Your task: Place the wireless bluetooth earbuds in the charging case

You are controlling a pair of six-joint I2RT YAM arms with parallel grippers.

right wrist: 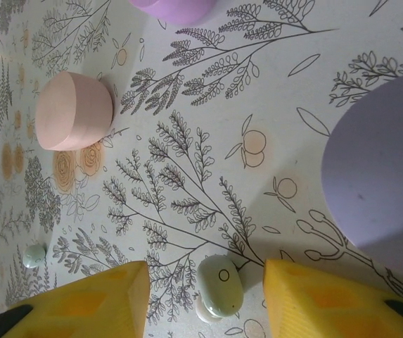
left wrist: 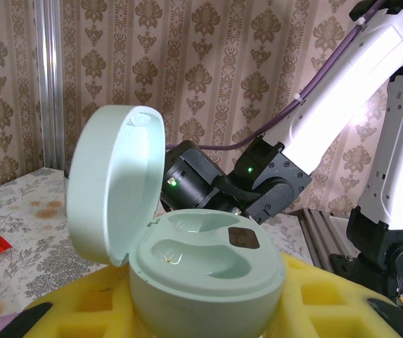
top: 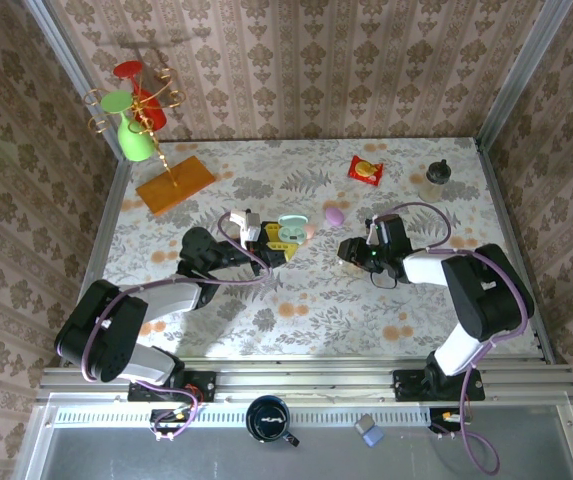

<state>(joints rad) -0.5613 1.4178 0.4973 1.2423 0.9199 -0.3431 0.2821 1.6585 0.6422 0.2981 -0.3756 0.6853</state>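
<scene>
So the mint-green earbud (right wrist: 220, 287) is lying flat on the table, right in the gap between the yellow fingers (right wrist: 110, 299) of the right gripper (right wrist: 205, 280). The jaws are spread apart, with daylight on both sides of the bud, so nothing is pinched. A second earbud (right wrist: 34, 255), same minty colour, sits off on its own, well apart from that gripper.

The charging case (left wrist: 208, 282) is over with the left gripper (top: 282, 237), which is clamped on its base, a yellow pad on either side. Its lid (left wrist: 113, 183) is flipped up and both moulded wells inside look empty.

Near the right gripper there's a pink case (right wrist: 73, 110) and a purple case (right wrist: 176, 8). There's also a big lavender blob (right wrist: 380, 183) close to that wrist camera, probably another case, but it's too blurry to say.

All of this sits on a pale tabletop (top: 316, 300) printed with leaves and oranges. Toward the back are a red snack packet (top: 366, 169), a dark jar (top: 438, 173) and a cup stand (top: 141, 120) with a green and a red cup. Damask wallpaper (top: 296, 60) covers the walls.
</scene>
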